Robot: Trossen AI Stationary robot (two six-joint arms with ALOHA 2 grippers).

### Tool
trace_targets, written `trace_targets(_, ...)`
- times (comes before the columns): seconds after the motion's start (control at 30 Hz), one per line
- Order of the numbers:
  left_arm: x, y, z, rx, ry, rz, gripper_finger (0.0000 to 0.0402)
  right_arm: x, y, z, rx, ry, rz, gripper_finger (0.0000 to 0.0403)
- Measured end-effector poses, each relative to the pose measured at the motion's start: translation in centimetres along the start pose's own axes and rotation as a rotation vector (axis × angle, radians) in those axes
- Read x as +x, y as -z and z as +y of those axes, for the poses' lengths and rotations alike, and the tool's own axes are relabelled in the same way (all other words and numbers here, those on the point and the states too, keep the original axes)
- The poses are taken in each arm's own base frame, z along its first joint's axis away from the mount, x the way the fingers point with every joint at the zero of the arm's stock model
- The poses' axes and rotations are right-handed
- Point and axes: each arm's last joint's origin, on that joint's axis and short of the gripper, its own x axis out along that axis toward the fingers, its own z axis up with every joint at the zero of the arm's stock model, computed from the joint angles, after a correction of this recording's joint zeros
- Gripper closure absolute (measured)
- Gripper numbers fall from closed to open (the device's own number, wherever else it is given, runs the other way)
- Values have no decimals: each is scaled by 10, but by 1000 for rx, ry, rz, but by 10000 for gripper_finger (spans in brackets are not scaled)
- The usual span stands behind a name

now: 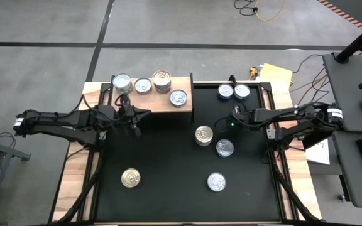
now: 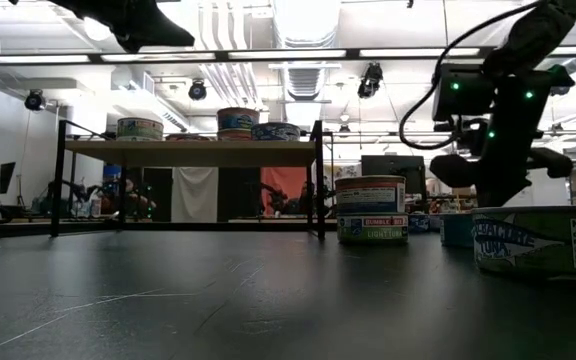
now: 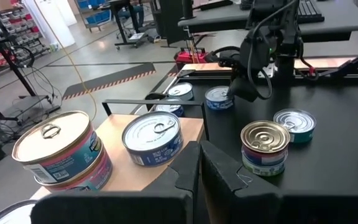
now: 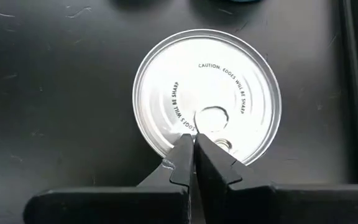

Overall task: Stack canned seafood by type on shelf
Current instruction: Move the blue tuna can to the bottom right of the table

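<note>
The wooden shelf [image 1: 159,100] stands at the far edge of the black table [image 1: 168,157] and carries four groups of tins: a silver-topped can [image 1: 122,82], a second silver one [image 1: 143,85], a gold-topped stack [image 1: 161,80] of two cans, and a blue-labelled can [image 1: 178,98] nearest the shelf's front corner. The left gripper [image 1: 135,129] hangs just in front of the shelf's front edge, its fingers pressed fully together and holding nothing; in its wrist view the stack [image 3: 59,149] and the blue-labelled can [image 3: 151,138] lie directly beyond the fingertips. The right gripper [image 1: 220,122] is also closed tight and empty, above the table between two far cans [image 1: 233,91] and a gold-topped tin [image 1: 203,135], which lies just beside it toward the table's middle. Its wrist view looks straight down on one silver lid [image 4: 207,106], with the fingertips over the lid's near rim; whether they touch it I cannot tell, and which can this is remains uncertain. More cans lie farther from both grippers: a silver one [image 1: 225,148], another silver one [image 1: 216,182] and a gold one [image 1: 130,178]. In the low view the can at the right edge [image 2: 543,242] is cut off, and the left arm shows only as a dark shape at the top.
</note>
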Motion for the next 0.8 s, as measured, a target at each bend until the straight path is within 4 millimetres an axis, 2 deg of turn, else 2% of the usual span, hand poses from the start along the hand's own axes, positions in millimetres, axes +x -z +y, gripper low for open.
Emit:
trace_targets(0.23, -1, -1, -1, -40, 37, -14, 401, -2, 5, 3, -11, -59, 93, 394)
trace_targets(0.47, -1, -5, -5, -80, 202, -54, 401, -10, 12, 10, -44, -150, 231, 394)
trace_targets(0.8, -4, -9, -5, -110, 232, -91, 401, -27, 24, 10, -106, -117, 384, 394)
